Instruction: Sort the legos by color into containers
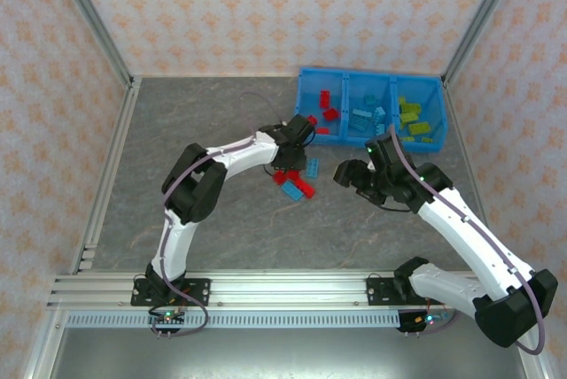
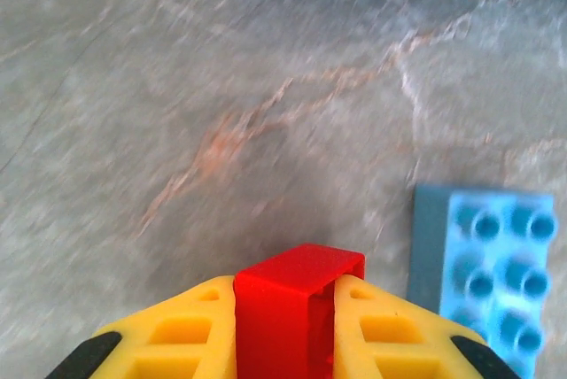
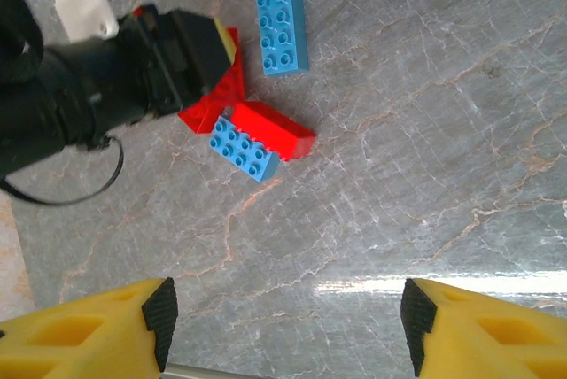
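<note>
Your left arm (image 1: pixel 232 154) reached across the tabletop (image 1: pixel 204 104) to the loose bricks just in front of the blue bin (image 1: pixel 369 72). The left jaws were pinched on a red brick (image 2: pixel 299 308), which sat squeezed on edge between the two yellow fingers (image 2: pixel 177 339). You could not tell whether it was clear of the tabletop. Just to its right a long light blue brick (image 2: pixel 492 264) lay flat with its studs up, apart from the held one.

From the right wrist you could see that long brick lying by itself beside the left jaws. Nearer to that camera, a second red brick (image 3: pixel 275 131) and another long light blue brick (image 3: pixel 241 147) lay touching each other.

Your right arm (image 1: pixel 461 220) held the right jaws spread wide with nothing between them. They hovered over bare tabletop to the right of the loose bricks, in front of the bin.

In the bin, red bricks (image 1: pixel 326 106) filled the left compartment, light blue bricks (image 1: pixel 363 118) the middle one and lime green bricks (image 1: pixel 412 118) the right one
</note>
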### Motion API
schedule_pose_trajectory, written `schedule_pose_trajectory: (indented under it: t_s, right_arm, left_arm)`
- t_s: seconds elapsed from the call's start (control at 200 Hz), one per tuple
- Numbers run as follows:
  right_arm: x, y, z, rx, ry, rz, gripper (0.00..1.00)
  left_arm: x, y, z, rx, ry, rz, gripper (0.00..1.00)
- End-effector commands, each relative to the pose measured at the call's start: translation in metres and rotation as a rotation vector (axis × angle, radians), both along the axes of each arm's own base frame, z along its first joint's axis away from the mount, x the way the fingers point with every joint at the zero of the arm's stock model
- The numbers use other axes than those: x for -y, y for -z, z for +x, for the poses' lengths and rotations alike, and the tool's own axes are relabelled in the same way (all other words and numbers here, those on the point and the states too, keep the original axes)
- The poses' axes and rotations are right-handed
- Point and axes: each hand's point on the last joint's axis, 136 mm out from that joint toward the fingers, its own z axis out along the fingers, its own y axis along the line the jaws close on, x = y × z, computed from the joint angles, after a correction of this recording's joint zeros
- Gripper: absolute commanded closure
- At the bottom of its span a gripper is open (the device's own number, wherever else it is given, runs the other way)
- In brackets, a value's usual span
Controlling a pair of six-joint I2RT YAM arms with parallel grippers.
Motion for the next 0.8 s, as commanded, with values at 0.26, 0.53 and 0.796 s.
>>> schedule_pose_trajectory:
  t_s: [0.26,0.53,0.796]
  right_arm:
    - [0.005,-0.019,0.007,0.074,0.063,0.026,0.3]
    - [0.017,-0.022,-0.003,0.087,0.089,0.011,0.3]
    - [0.019,-0.02,-0.006,0.084,0.09,0.009,0.3]
  left_arm:
    - [0.014,-0.151,0.027,0.393,0.046,-0.028,0.87]
    - [0.032,-0.162,0.126,0.58,0.043,0.158,0.84]
    - [0.055,-0.209,0.164,0.695,0.05,0.062,0.45]
